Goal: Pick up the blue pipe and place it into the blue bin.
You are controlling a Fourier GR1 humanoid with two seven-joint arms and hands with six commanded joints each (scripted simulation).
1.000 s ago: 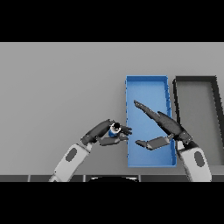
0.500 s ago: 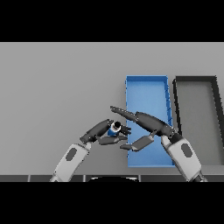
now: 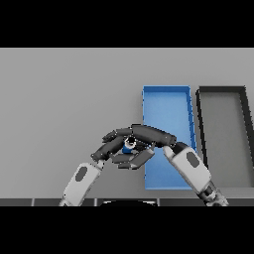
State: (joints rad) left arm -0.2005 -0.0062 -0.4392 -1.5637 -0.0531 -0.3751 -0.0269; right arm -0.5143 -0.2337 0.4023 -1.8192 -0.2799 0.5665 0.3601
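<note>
Grey table (image 3: 59, 99) with both hands meeting just left of the blue bin (image 3: 166, 99).
Left hand (image 3: 111, 144) and right hand (image 3: 149, 135) both curl around the blue pipe (image 3: 129, 145); a black bin (image 3: 223, 90) lies right of the blue bin.

The small blue pipe (image 3: 129, 145) is mostly hidden between the dark left hand (image 3: 113, 142) and dark right hand (image 3: 149, 136); which hand grips it cannot be told.
</note>
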